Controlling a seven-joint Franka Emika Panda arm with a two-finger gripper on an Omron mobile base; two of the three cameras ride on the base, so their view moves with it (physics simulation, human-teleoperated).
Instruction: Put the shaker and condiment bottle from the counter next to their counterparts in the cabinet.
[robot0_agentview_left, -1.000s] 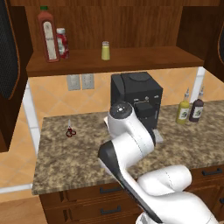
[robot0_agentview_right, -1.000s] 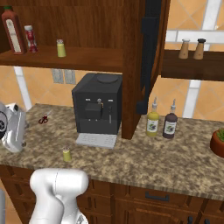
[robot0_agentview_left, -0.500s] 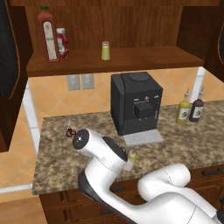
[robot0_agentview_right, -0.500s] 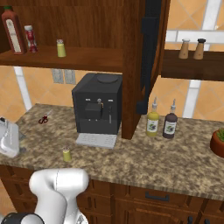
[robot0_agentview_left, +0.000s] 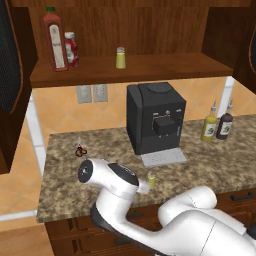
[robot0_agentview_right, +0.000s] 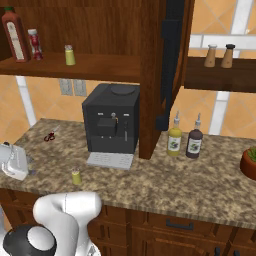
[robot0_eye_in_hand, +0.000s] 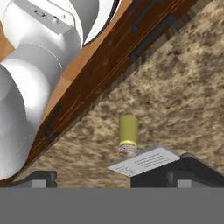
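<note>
Arm motion is the change: over the last second the white arm has swung from the middle of the left base view down to the lower left, low over the worktop (robot0_agentview_left: 210, 170). The claw (robot0_agentview_right: 31, 172) sits at the left edge of the right base view; whether it is spread or pressed together cannot be told. The shaker (robot0_agentview_left: 151, 180) stands on the worktop in front of the coffee machine (robot0_agentview_left: 156, 117), untouched. Up on the cabinet (robot0_agentview_left: 150, 65) shelf, the small red bottle (robot0_agentview_left: 71, 49) already stands beside the tall red bottle (robot0_agentview_left: 54, 39), with the second shaker (robot0_agentview_left: 120, 57) further right. The arm seems to be lining up on the remaining shaker.
</note>
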